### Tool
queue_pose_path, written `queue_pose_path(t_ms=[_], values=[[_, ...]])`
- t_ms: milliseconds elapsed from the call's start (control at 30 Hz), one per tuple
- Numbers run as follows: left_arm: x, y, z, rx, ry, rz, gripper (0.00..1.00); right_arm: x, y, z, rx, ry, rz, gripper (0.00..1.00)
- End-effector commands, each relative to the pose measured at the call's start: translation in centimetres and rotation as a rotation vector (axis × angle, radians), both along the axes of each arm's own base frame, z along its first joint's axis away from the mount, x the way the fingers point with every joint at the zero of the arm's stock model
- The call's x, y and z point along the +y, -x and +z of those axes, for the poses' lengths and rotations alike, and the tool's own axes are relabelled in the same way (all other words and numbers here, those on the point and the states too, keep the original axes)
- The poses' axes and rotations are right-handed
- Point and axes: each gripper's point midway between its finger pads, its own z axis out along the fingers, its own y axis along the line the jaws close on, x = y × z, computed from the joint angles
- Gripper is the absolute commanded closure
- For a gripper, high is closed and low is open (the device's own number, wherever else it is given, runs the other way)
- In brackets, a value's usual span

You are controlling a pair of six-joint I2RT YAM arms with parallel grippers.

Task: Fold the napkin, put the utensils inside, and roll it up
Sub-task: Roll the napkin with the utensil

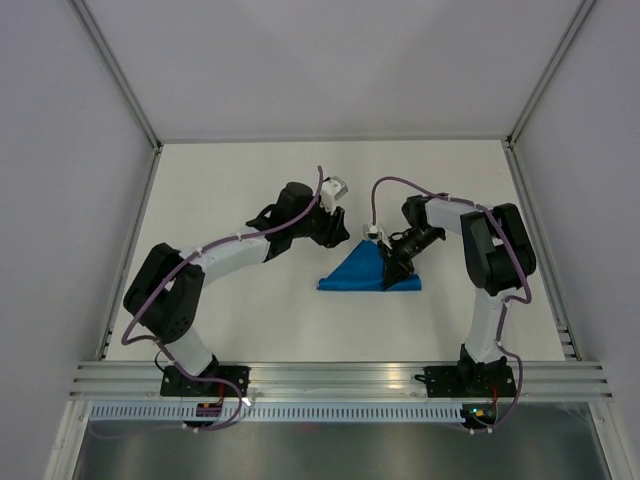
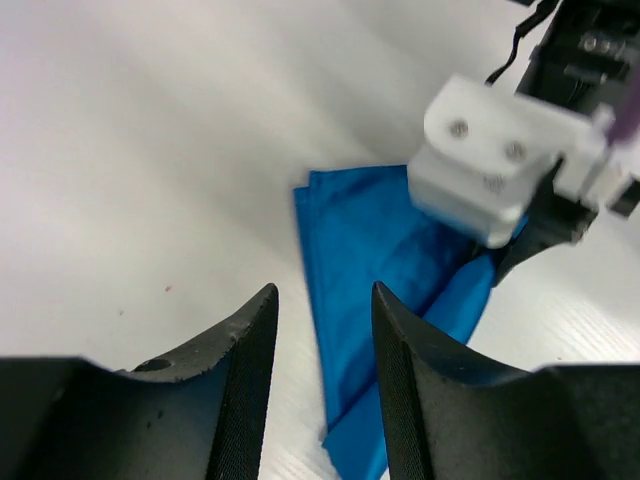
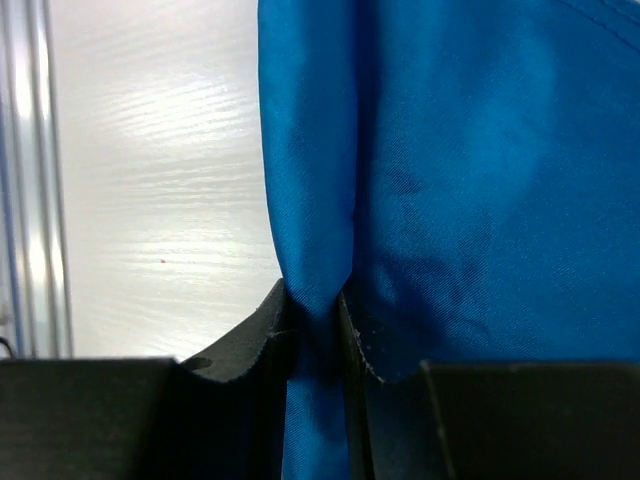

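The blue napkin [image 1: 358,274] lies folded into a triangle at the middle of the table. My right gripper [image 1: 393,270] is down on its right part. In the right wrist view this gripper [image 3: 315,297] is shut on a pinched fold of the napkin [image 3: 480,180], with cloth filling the gap between the jaws. My left gripper [image 1: 338,236] hovers just beyond the napkin's top corner. In the left wrist view it [image 2: 322,292] stands open with nothing between its fingers, and the napkin [image 2: 365,250] lies ahead of them. The utensils are out of view.
The right arm's white camera mount [image 2: 485,170] sits close in front of my left gripper, over the napkin. Metal frame rails [image 1: 340,378] run along the near edge, and grey walls close in the white table [image 1: 250,180] on three sides.
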Motion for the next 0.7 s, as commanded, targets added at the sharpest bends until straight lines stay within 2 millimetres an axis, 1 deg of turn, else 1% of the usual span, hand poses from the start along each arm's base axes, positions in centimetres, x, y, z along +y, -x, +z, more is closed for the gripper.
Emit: queue_pose_path(t_ms=[0, 33, 67, 100, 133, 167, 233, 267, 300, 333, 400, 433, 500, 533, 567, 633, 667], values=[[1.5, -0.8, 1.6, -0.140, 0.019, 0.124, 0.52, -1.9, 3.3, -1.9, 0.194, 0.027, 0.092, 0.89], [1.6, -0.4, 1.3, -0.163, 0.006, 0.120, 0.52, -2.1, 3.4, -2.4, 0.226, 0.031, 0.090, 0.88], [1.3, 0.4, 1.0, -0.210, -0.030, 0.101, 0.52, -2.2, 3.3, -2.4, 0.241, 0.031, 0.086, 0.89], [1.4, 1.4, 0.1, -0.233, -0.064, 0.078, 0.51, -2.1, 2.9, -2.4, 0.241, 0.028, 0.083, 0.89], [1.0, 1.9, 0.1, -0.269, -0.076, 0.060, 0.50, -2.2, 2.9, -2.7, 0.255, 0.030, 0.079, 0.89], [0.0, 3.2, -0.4, -0.321, -0.120, 0.020, 0.49, -2.2, 2.6, -2.6, 0.260, 0.030, 0.074, 0.89], [-1.0, 4.6, -1.4, -0.353, -0.161, -0.028, 0.49, -2.2, 2.5, -2.8, 0.282, 0.034, 0.068, 0.89], [-2.2, 6.2, -1.9, -0.375, -0.175, -0.089, 0.48, -2.1, 2.3, -2.8, 0.286, 0.034, 0.066, 0.89], [-2.3, 6.4, -2.2, -0.391, -0.197, -0.087, 0.48, -2.1, 2.2, -2.9, 0.295, 0.035, 0.062, 0.88], [-3.3, 7.6, -3.0, -0.399, -0.215, -0.122, 0.48, -2.1, 2.1, -3.0, 0.299, 0.037, 0.058, 0.88], [-4.1, 8.5, -3.4, -0.421, -0.239, -0.158, 0.48, -2.1, 1.8, -3.1, 0.303, 0.038, 0.051, 0.88], [-4.9, 9.8, -4.0, -0.428, -0.250, -0.208, 0.48, -2.1, 1.7, -3.2, 0.304, 0.043, 0.045, 0.88], [-5.8, 10.8, -4.2, -0.445, -0.265, -0.239, 0.48, -2.1, 1.6, -3.4, 0.307, 0.047, 0.040, 0.88], [-6.4, 11.9, -4.4, -0.453, -0.274, -0.275, 0.48, -2.1, 1.6, -3.5, 0.309, 0.052, 0.038, 0.88], [-6.6, 12.3, -5.3, -0.455, -0.304, -0.299, 0.48, -2.1, 1.5, -3.5, 0.313, 0.053, 0.034, 0.88], [-7.1, 13.2, -5.9, -0.466, -0.320, -0.336, 0.47, -2.1, 1.4, -3.6, 0.312, 0.056, 0.029, 0.88], [-7.2, 13.4, -6.7, -0.464, -0.339, -0.344, 0.47, -2.1, 1.4, -3.7, 0.312, 0.056, 0.029, 0.88]])
